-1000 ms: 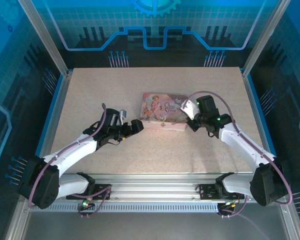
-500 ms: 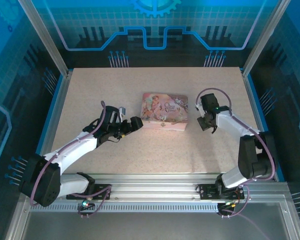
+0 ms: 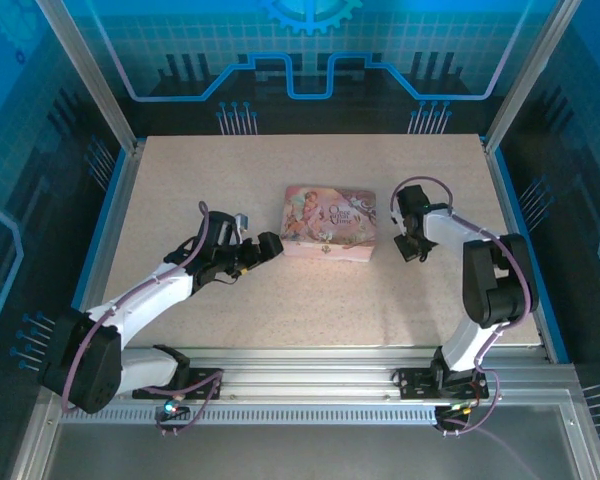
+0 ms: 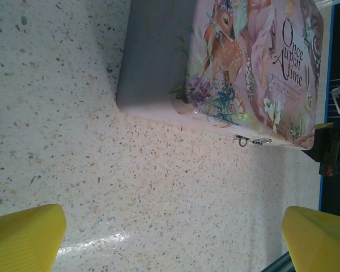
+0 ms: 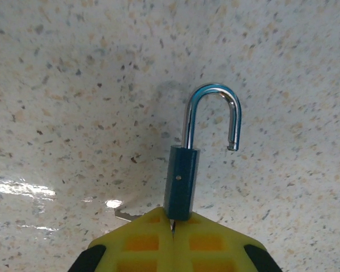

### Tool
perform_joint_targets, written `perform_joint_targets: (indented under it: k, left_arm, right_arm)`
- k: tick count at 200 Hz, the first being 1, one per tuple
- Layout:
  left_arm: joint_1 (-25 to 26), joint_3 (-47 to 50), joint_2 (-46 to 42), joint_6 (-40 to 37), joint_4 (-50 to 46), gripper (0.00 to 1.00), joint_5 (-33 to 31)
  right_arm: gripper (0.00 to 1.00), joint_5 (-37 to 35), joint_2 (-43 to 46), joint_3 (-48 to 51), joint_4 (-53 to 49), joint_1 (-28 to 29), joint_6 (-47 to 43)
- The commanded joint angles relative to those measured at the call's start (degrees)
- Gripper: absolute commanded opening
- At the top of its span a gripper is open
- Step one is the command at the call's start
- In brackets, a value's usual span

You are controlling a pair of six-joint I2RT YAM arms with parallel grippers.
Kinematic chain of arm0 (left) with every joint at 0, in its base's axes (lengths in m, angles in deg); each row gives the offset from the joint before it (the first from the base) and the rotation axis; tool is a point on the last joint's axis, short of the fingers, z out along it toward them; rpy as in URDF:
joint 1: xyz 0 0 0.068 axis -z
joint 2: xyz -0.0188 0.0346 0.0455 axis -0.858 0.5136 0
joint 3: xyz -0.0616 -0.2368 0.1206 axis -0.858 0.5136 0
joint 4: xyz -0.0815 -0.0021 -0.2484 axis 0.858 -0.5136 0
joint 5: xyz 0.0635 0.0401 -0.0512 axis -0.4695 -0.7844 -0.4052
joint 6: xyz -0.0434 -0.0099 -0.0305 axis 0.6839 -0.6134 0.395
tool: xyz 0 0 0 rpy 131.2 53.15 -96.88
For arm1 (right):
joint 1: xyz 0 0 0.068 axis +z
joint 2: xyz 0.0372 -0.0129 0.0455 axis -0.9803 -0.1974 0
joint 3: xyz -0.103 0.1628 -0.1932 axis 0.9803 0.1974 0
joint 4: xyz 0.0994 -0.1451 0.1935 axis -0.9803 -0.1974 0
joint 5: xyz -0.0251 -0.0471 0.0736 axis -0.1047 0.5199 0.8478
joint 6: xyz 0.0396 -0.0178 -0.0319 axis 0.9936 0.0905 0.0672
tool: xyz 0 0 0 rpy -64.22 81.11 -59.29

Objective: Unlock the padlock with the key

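Observation:
In the right wrist view the padlock [image 5: 181, 181] has a dark blue body and a silver shackle [image 5: 212, 116] swung open, one end free. It stands out just beyond my right gripper [image 5: 173, 224], whose yellow fingers are shut on the key [image 5: 171, 225], a thin metal blade going into the lock's underside. A second metal piece [image 5: 124, 215] pokes out to the left of the fingertips. From above, the right gripper [image 3: 410, 245] hovers right of the pink tin. My left gripper [image 4: 173, 238] is open over bare table near the tin, at the tin's left end [image 3: 270, 247].
The pink illustrated tin [image 3: 330, 222] lies at the table's centre; its grey side and lid [image 4: 243, 62] fill the top of the left wrist view, with a small metal clasp [image 4: 254, 140] at its edge. Blue rails border the speckled table [image 3: 230, 180].
The right arm has folded up, its elbow rising, and its gripper has drawn slightly right, away from the tin's end. The left arm has barely shifted.

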Motion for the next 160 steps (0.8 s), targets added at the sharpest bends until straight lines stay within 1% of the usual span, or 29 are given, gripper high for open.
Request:
perform_joint_targets:
  k: [1, 17, 30, 46, 71, 91, 92, 93, 95, 96, 97, 99, 118, 146, 160]
  left_arm:
    - [-0.8, -0.2, -0.5, -0.6, -1.3, 0.99, -0.4]
    - [-1.2, -0.1, -0.6, -0.6, -1.4, 0.99, -0.4]
    - [-1.5, 0.0, -0.8, -0.5, -1.6, 0.99, -0.4]
    - [-2.1, 0.1, -1.4, -0.6, -2.0, 0.99, -0.9]
    - [-3.4, -0.6, -2.9, -1.0, -3.4, 0.99, -1.6]
    - [-4.2, -2.2, -3.9, -2.4, -5.6, 0.99, -3.3]
    - [-4.2, -2.3, -3.9, -2.5, -5.8, 0.99, -3.4]
    - [-4.2, -2.5, -3.9, -2.7, -5.9, 0.99, -3.6]
    - [-4.3, -2.8, -4.0, -2.9, -6.2, 0.99, -3.8]
    - [-4.3, -2.9, -4.0, -3.0, -6.4, 0.99, -4.0]
    - [-4.4, -3.1, -4.0, -3.2, -6.6, 0.99, -4.2]
    - [-4.5, -3.4, -4.1, -3.4, -7.0, 0.99, -4.4]
    - [-4.6, -6.5, -4.4, -6.4, -10.4, 0.99, -7.7]
    - [-4.8, -11.2, -4.4, -12.9, -13.5, 0.99, -14.8]
    - [-4.8, -11.4, -5.0, -16.4, -12.1, 0.99, -20.7]
  right_arm:
    - [0.12, 0.2, -1.4, -1.9, -3.0, -0.8, 1.4]
    - [0.16, -0.2, -0.9, -2.0, -3.3, -0.8, 1.8]
    - [0.26, -0.7, 0.0, -2.4, -3.9, -0.8, 2.2]
    - [0.34, -0.8, 1.9, -2.5, -4.5, -0.8, 2.6]
    - [0.44, -0.3, 7.2, -3.1, -5.0, -0.7, 3.7]
    - [0.53, 2.3, 12.3, -3.4, -4.2, -0.6, 5.5]
    - [0.55, 2.4, 12.6, -3.3, -4.1, -0.6, 5.6]
    - [0.61, 2.5, 12.8, -3.4, -3.9, -0.6, 5.7]
    - [0.85, 2.7, 13.4, -3.2, -3.7, -0.6, 6.0]
    - [0.92, 2.9, 13.7, -3.2, -3.5, -0.6, 6.1]
    - [0.96, 3.0, 13.9, -3.1, -3.3, -0.6, 6.2]
    - [0.99, 3.3, 14.5, -3.1, -3.1, -0.5, 6.4]
    - [1.00, 6.3, 19.0, -1.6, 0.5, -0.2, 8.6]
    - [1.00, 8.7, 24.4, 2.8, 8.8, 0.1, 12.1]
    - [1.00, 9.9, 27.0, 6.5, 15.1, 0.2, 12.8]
